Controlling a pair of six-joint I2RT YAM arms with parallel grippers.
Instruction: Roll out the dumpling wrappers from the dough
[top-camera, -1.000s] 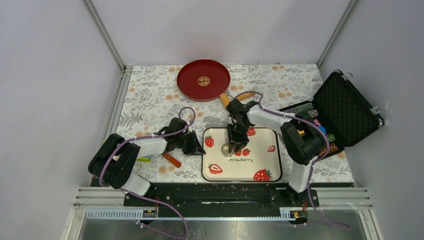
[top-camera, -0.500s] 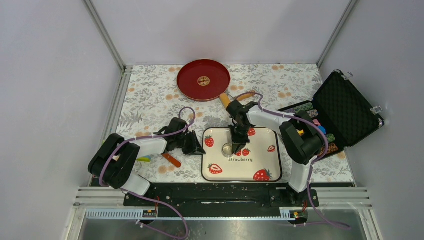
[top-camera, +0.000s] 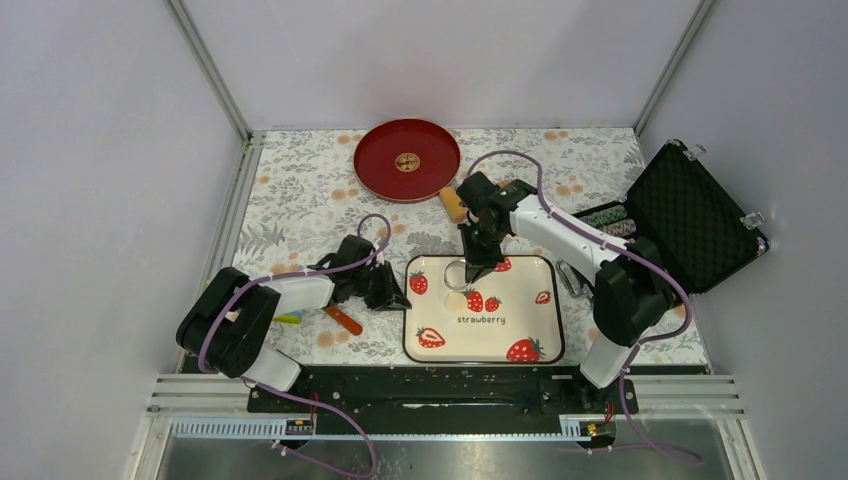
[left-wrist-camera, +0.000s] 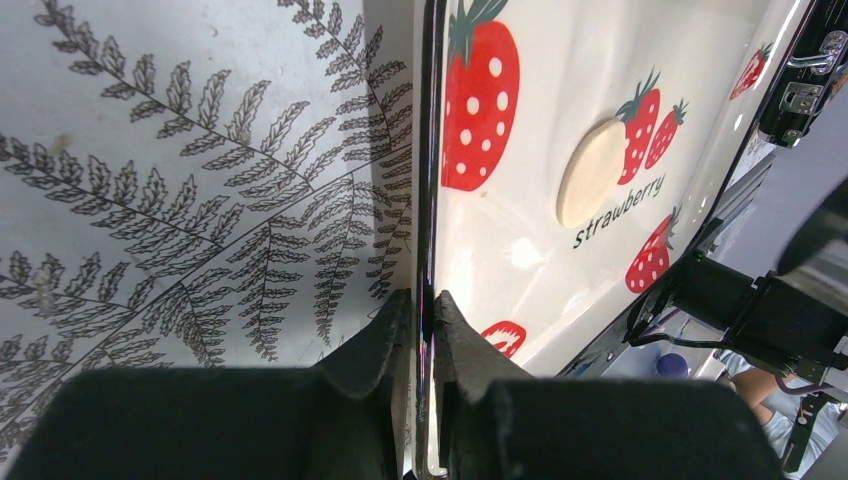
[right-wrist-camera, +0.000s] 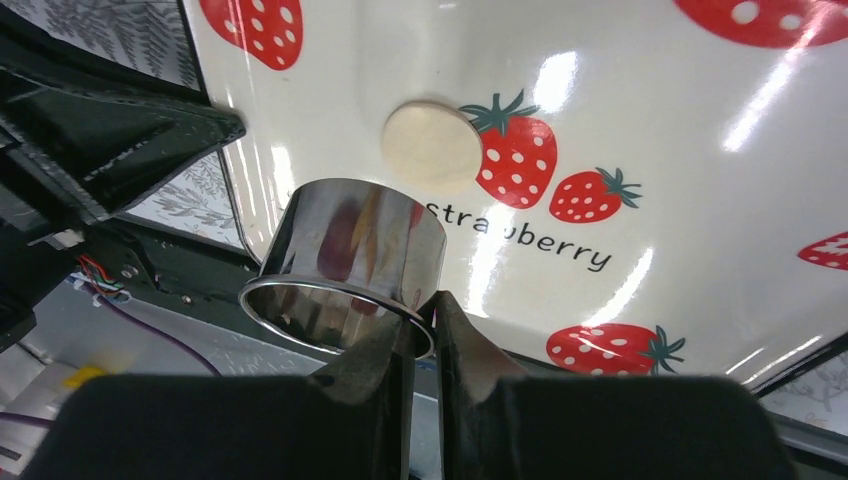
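Note:
A small flat round dumpling wrapper (top-camera: 456, 300) of pale cream dough lies on the white strawberry tray (top-camera: 520, 322); it also shows in the left wrist view (left-wrist-camera: 592, 174) and the right wrist view (right-wrist-camera: 431, 146). My right gripper (right-wrist-camera: 426, 325) is shut on the rim of a shiny metal ring cutter (right-wrist-camera: 347, 265) and holds it above the tray, just behind the wrapper (top-camera: 457, 272). My left gripper (left-wrist-camera: 422, 305) is shut on the tray's left rim (left-wrist-camera: 428, 180), seen from above at the tray's left edge (top-camera: 386, 290).
A red plate (top-camera: 407, 160) sits at the back. A wooden rolling pin (top-camera: 452, 203) lies behind the right gripper. An open black case (top-camera: 690, 215) with chips stands at the right. An orange-handled tool (top-camera: 342, 320) lies by the left arm.
My right gripper has lifted the metal ring cutter off the tray and drawn it back, uncovering the round wrapper on the tray. The left gripper has not moved.

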